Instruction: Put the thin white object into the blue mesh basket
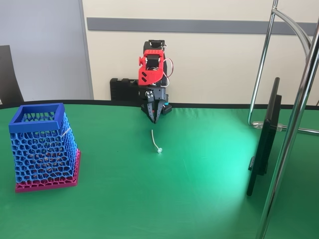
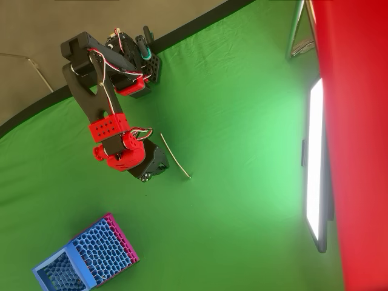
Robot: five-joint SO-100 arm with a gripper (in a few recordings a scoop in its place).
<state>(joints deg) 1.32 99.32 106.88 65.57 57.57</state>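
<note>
The thin white object lies on the green table, a slightly curved stick with its small bulb at the near end. In the overhead view the thin white object lies just right of the wrist. My gripper hangs point-down just behind the stick's far end, above the cloth, its fingers closed together with nothing between them. From above, my gripper sits mostly under the red and black wrist. The blue mesh basket stands at the far left on its magenta base, and the blue mesh basket shows at the lower left from above.
A dark flat screen stands edge-on at the right beside chrome stand poles. A black block sits behind the arm at the table's back edge. A red bar close to the overhead camera covers the right side.
</note>
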